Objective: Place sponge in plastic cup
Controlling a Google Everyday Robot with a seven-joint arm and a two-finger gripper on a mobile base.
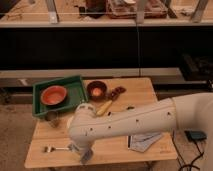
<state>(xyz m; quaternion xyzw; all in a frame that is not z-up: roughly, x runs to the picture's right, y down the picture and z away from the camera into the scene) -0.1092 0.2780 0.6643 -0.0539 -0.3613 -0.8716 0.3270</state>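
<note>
My gripper (85,153) points down at the table's front edge, left of the middle, at the end of the white arm (130,122) that reaches in from the right. A small bluish-grey and yellowish thing (87,156) sits right at the gripper's tip. It may be the sponge, but the arm hides most of it. A small clear plastic cup (52,118) stands upright on the table by the green tray's front corner, to the left of and behind the gripper.
A green tray (75,86) at the back left holds an orange bowl (54,95). A brown bowl (96,90), a yellow item (104,107) and a dark red item (117,91) lie mid-table. A fork (52,148) lies left of the gripper. A blue-white packet (145,141) lies to the right.
</note>
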